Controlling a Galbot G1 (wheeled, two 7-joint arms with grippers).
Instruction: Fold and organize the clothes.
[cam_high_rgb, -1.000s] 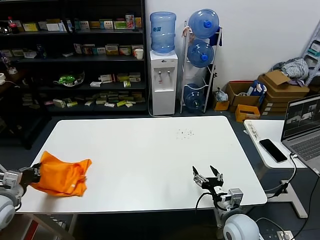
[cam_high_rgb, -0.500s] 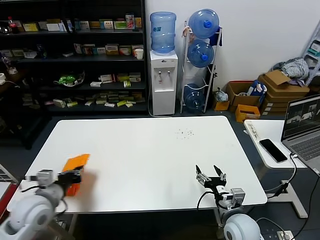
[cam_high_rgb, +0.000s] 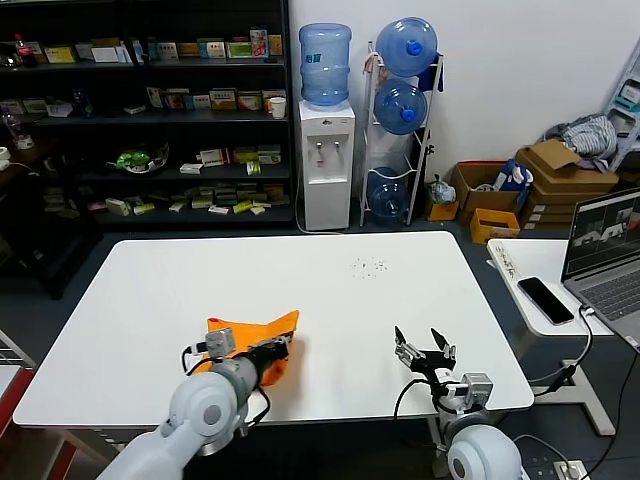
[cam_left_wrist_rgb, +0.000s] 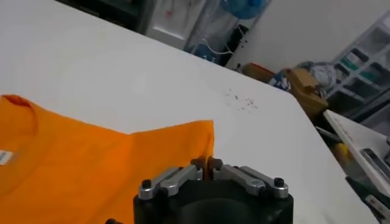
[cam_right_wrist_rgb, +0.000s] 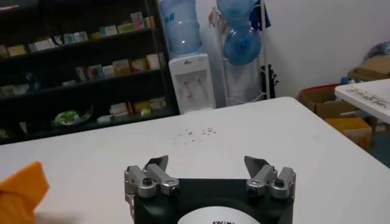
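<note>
The orange T-shirt (cam_high_rgb: 250, 328) lies bunched on the white table (cam_high_rgb: 300, 280), near the front edge and a little left of centre. My left gripper (cam_high_rgb: 281, 346) is at the shirt's right side, shut on a pinch of the orange cloth. In the left wrist view the shirt (cam_left_wrist_rgb: 91, 164) spreads flat behind the gripper (cam_left_wrist_rgb: 207, 163), with a thin fold of fabric between the pads. A white label shows at the collar. My right gripper (cam_high_rgb: 424, 347) hovers open over the table's front right, holding nothing. In the right wrist view that gripper (cam_right_wrist_rgb: 207, 164) stands wide, and a corner of the shirt (cam_right_wrist_rgb: 21, 189) shows at the left edge.
Small dark specks (cam_high_rgb: 372, 266) dot the table's far right part. A side table at right holds a phone (cam_high_rgb: 546, 300) and an open laptop (cam_high_rgb: 605, 250). Behind the table stand a water dispenser (cam_high_rgb: 327, 165), bottle rack, shelves and cardboard boxes (cam_high_rgb: 560, 180).
My left arm swept from the table's left edge toward the front middle, carrying the orange T-shirt along to the right. The right gripper barely moved and stays open.
</note>
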